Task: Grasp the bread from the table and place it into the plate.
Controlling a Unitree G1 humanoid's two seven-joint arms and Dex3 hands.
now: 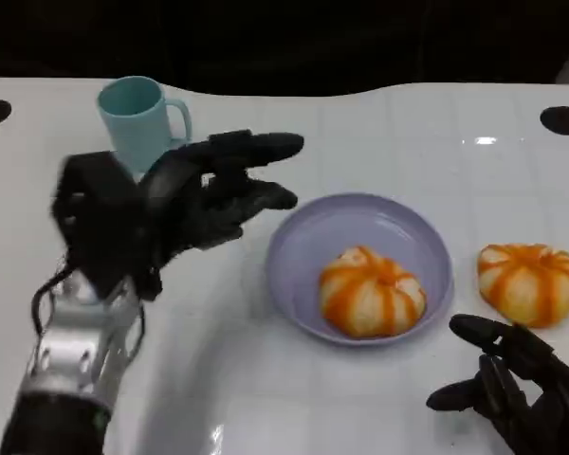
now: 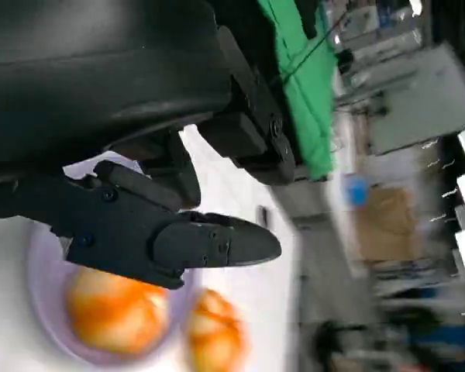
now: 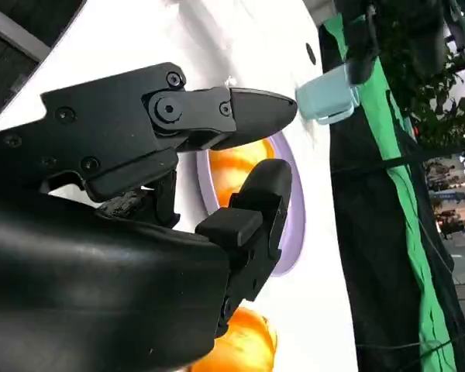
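Observation:
One orange-striped bread bun (image 1: 371, 293) lies inside the lavender plate (image 1: 308, 237) at the table's middle. A second bun (image 1: 531, 282) sits on the white table to the plate's right. My left hand (image 1: 185, 199) hovers to the left of the plate, fingers spread and holding nothing. My right hand (image 1: 517, 379) is low at the front right, just in front of the second bun, fingers apart and empty. The left wrist view shows the plated bun (image 2: 116, 310) and the other bun (image 2: 213, 329) past my fingers (image 2: 209, 244). The right wrist view shows the plate (image 3: 294, 217) and a bun (image 3: 244, 345).
A light teal mug (image 1: 140, 121) stands behind my left hand near the table's far edge. Two dark round holes (image 1: 561, 119) mark the table's far corners. The mug (image 3: 325, 97) is also seen beyond the plate in the right wrist view.

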